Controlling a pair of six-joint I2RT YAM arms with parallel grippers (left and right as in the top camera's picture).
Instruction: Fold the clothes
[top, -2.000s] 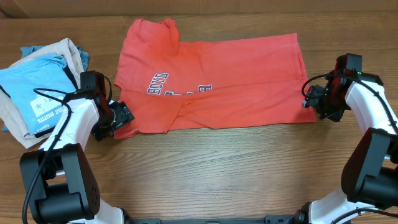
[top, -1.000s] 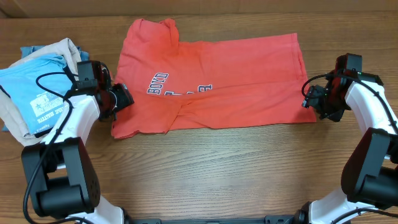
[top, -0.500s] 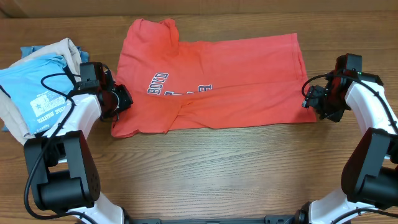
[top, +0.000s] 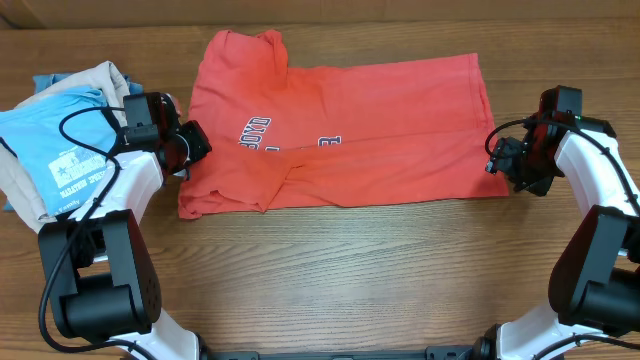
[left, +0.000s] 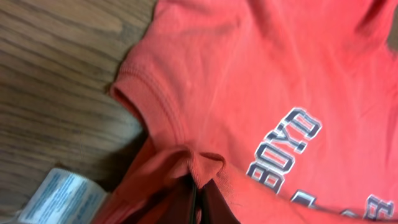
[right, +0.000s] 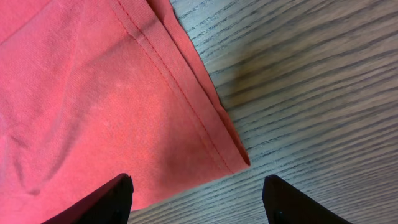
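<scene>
The T-shirt (top: 340, 130) lies lengthwise left-right, hem rightward; left gripper (left: 198, 191) pinches its cloth, right gripper (right: 198, 182) wide.

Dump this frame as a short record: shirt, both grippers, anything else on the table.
shirt: coral-red T-shirt lying on wooden table, lettering up, hem toward the right arm
left gripper: shut, pinching a bunch of shirt fabric below a sleeve
right gripper: open over the hem corner, gripping nothing
tag: white tag beside the pinch
other: light blue T-shirt on beige garment, table's left
</scene>
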